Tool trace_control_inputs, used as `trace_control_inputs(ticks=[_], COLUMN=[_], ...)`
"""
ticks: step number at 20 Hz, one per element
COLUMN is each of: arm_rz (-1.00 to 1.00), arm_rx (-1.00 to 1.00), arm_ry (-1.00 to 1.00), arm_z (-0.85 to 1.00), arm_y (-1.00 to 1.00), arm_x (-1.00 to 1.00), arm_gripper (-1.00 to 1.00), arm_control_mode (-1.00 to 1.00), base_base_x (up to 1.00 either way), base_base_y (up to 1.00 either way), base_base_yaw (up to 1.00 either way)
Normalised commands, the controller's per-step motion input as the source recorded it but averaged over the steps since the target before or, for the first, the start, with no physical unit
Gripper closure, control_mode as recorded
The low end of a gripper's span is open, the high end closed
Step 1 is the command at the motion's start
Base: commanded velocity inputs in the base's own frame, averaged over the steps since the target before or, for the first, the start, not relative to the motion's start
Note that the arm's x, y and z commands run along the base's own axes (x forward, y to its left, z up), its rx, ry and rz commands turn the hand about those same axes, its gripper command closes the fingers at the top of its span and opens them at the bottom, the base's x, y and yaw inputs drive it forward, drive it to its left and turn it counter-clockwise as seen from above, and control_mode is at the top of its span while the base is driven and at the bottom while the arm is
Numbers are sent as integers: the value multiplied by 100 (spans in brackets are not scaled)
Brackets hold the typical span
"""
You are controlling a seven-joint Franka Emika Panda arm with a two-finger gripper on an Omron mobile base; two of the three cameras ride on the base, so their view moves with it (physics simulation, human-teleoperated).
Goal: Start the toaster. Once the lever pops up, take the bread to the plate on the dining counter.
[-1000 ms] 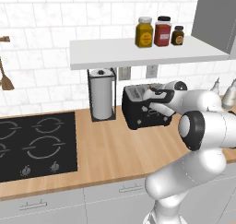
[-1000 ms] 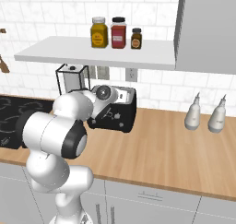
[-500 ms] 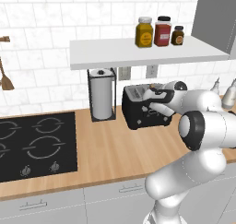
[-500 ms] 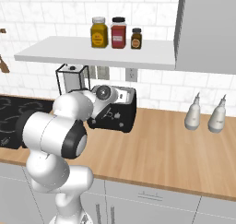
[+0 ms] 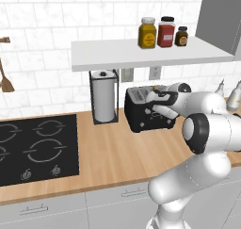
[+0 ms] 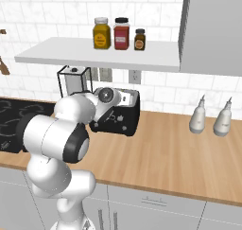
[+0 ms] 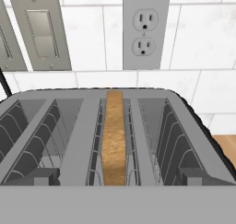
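Bread (image 7: 113,140) stands edge-up in a middle slot of the toaster (image 5: 141,111); claw (image 5: 159,104) above it, grip unreadable

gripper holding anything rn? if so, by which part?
Cannot tell. The hand is at the toaster, its fingertips hidden in both base views. In the hand view the bread stands in a slot, ungripped.

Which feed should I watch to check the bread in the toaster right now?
The hand view: it looks down at a slant into the toaster, where the bread stands on edge in a middle slot. In the left base view the toaster sits half behind the arm; the right base view shows its front. I can't make out the slice in either.
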Motion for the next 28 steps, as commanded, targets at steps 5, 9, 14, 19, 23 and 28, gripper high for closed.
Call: trace_control_inputs(ticks=[5,9,14,19,23,28], arm_rz=[0,0,0,0,0,0], arm_rx=[0,0,0,0,0,0], arm_ry=[0,0,0,0,0,0], arm_z=[0,0,0,0,0,0], arm_y=[0,0,0,0,0,0], arm_x=[0,0,0,0,0,0], arm_gripper=[-100,-100,-100,-100,-100,-100], arm_control_mode=[-100,-100,-100,-100,-100,-100], base_base_x=[0,0,0,0,0,0], base_base_y=[0,0,0,0,0,0], base_base_yaw=[0,0,0,0,0,0])
